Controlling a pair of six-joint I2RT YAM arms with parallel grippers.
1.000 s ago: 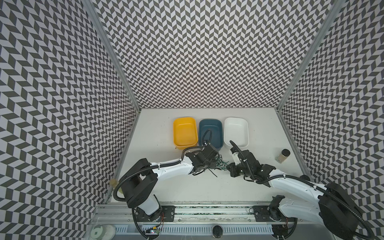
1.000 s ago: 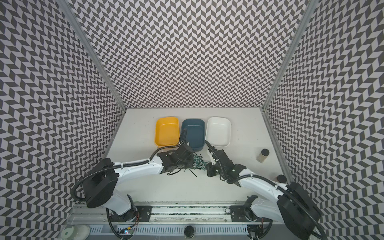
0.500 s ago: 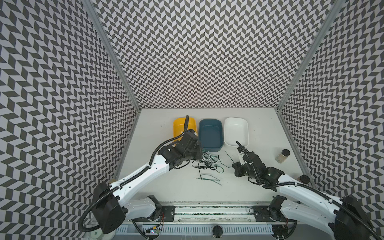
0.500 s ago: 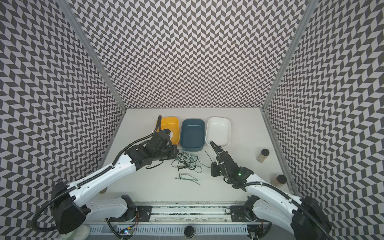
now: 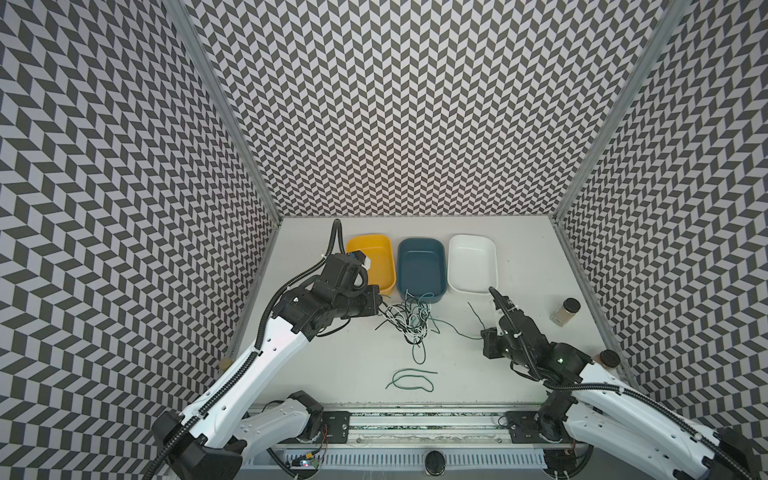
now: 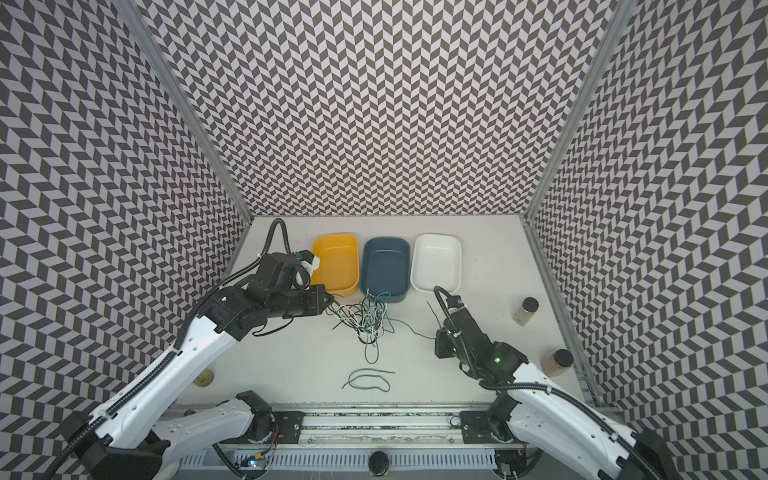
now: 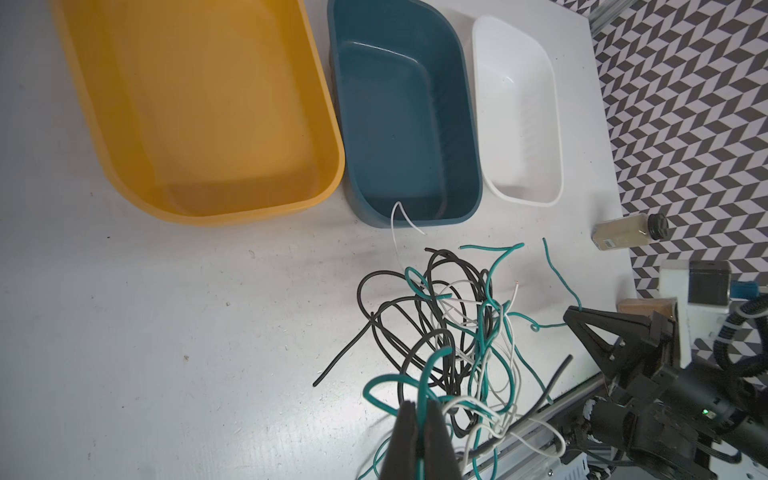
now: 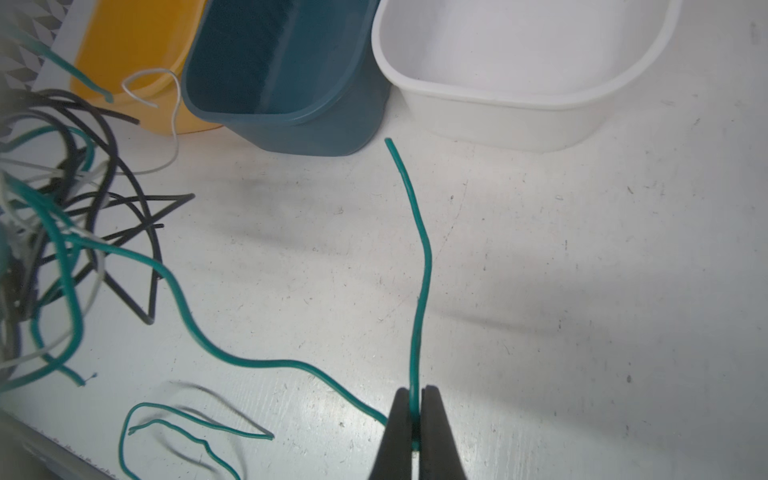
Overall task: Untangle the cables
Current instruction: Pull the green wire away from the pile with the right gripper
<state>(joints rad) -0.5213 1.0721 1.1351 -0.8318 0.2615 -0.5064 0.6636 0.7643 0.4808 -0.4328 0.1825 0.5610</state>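
- Left gripper [image 7: 419, 409] was clamped on a green strand [image 7: 423, 388] of the cable tangle [image 5: 409, 322]
- Right gripper [image 8: 415, 395] was clamped on a green cable [image 8: 424, 266] trailing from that tangle
- The cable tangle hung in the air — just before the blue tray [image 5: 420, 266]

The cables [image 5: 409, 322] are thin black, white and green wires, most knotted in one loose heap held above the bench [image 5: 332, 374], a little below the centre of both top views. One green strand [image 8: 420, 307] leaves the heap to the right and is pinched in the right hand [image 8: 412, 401], and the left hand [image 7: 419, 411] pinches another green wire [image 7: 426, 374] at the heap's left edge. A single green cable [image 5: 415, 371] lies apart, curled open, lower in the frame.
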